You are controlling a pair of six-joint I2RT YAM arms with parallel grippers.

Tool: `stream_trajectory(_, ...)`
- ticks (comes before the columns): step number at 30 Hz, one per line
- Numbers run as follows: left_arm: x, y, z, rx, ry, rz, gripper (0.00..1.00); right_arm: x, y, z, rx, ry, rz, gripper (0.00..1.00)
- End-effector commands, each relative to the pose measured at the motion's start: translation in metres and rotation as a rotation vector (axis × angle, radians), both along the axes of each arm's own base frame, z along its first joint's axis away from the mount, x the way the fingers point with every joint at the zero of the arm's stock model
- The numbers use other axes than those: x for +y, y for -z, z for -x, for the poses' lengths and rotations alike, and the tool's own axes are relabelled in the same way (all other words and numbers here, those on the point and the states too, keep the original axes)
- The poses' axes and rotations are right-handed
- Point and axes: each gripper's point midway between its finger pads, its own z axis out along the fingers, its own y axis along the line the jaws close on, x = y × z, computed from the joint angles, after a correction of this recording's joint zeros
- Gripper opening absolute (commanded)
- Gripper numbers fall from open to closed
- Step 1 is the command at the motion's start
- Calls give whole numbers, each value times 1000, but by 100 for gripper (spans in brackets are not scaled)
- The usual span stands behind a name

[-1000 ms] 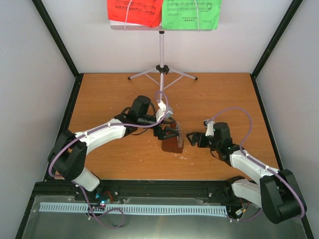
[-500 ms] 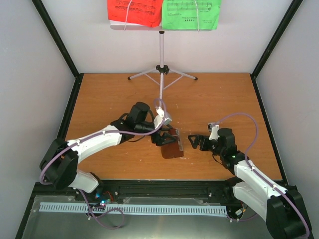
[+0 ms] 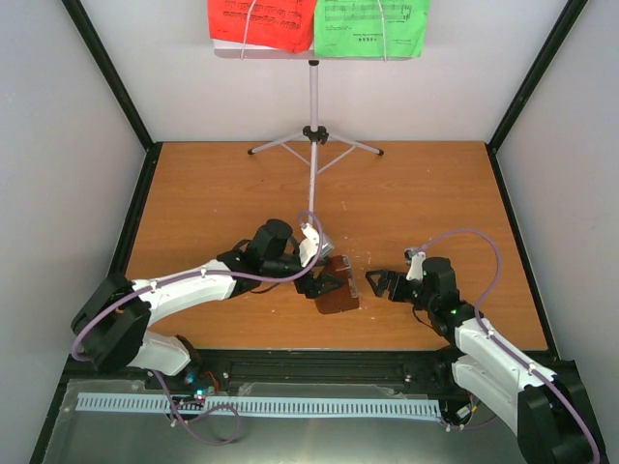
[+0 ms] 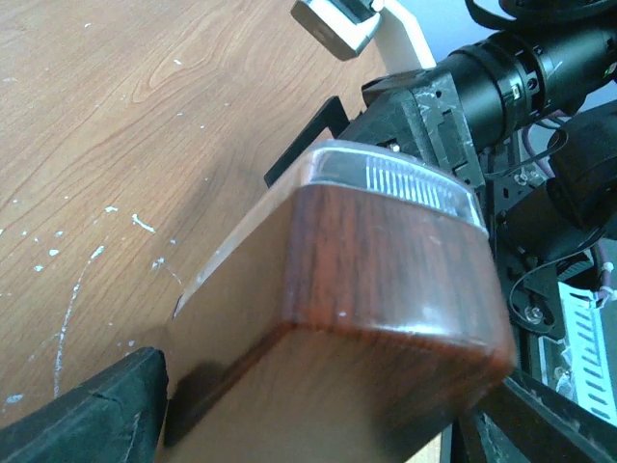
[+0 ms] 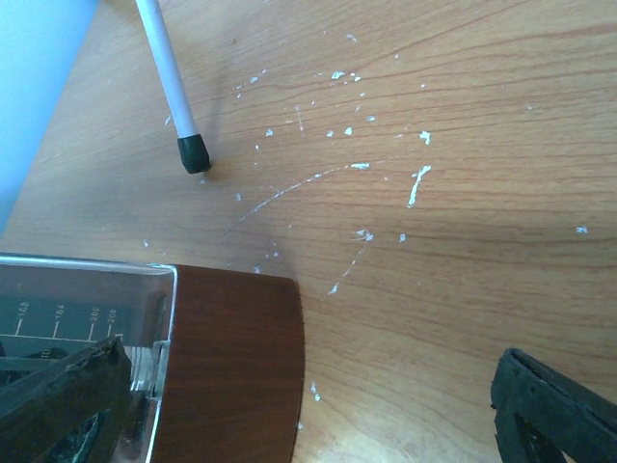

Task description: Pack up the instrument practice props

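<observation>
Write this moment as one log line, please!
left end effector: astride metronome, grip unclear | right end effector: open, beside metronome | red sheet, green sheet: on stand

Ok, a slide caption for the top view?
Left gripper astride the metronome, right gripper open beside it, sheets on the stand behind.

The metronome (image 5: 231,367) shows a tempo scale (image 5: 58,318) with small numbers, seemingly 184, 200 and 208; print on the red sheet (image 3: 261,21) and green sheet (image 3: 372,24) is too small to read
</observation>
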Motion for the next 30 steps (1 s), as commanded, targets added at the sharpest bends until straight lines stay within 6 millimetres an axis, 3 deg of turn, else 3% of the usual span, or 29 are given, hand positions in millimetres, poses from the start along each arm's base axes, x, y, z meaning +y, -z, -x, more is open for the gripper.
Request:
stream_trajectory(1,-9,-15,1,-25,12,72,78,0,-2,0,0,1,-19,100)
stream_trajectory(7,-9,-17,2,-42,14,91,70,0,0,3,8,9,-33,100)
stream_trajectory(19,-13,-23,-1,-53,12,134,75,2,7,9,34,3,-59,100)
stream_trajectory(23,-16,-22,-3,-44,13,135,62,3,7,10,37,-2,-61,100)
stream_trajectory(30,-12,-16,-19,25,-106,112,52,6,-3,12,6,-25,-85,100)
